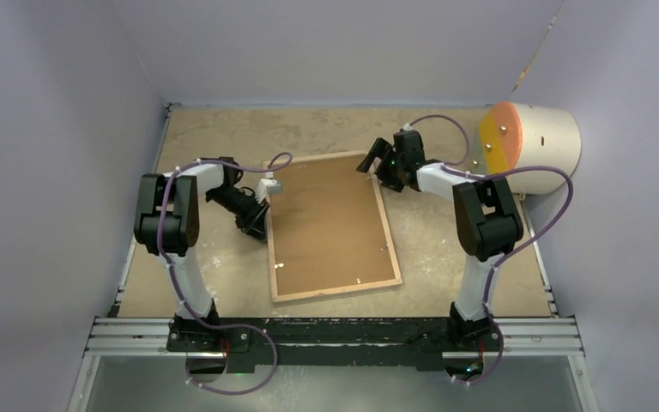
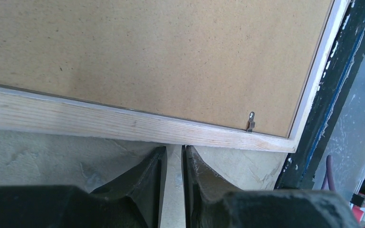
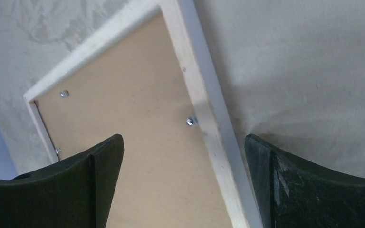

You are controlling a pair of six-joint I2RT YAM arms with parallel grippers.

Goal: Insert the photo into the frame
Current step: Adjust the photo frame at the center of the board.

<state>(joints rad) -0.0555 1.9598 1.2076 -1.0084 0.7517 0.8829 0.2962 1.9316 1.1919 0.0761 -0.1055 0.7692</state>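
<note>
Two pincers of mine are at the frame [image 1: 336, 291], which lies back-up on the worktop [image 1: 446, 249] between my arms, its light wood rim around a brown backing board [image 1: 328, 225]. My left pincer [image 2: 175, 151] sits low on the worktop, tips just beside the frame's left rail, its fingers parted by only a narrow slit with nothing gripped. My right pincer [image 3: 183, 138] hangs released, spread wide above the frame's far right corner, one finger on either side of the right rail.
</note>
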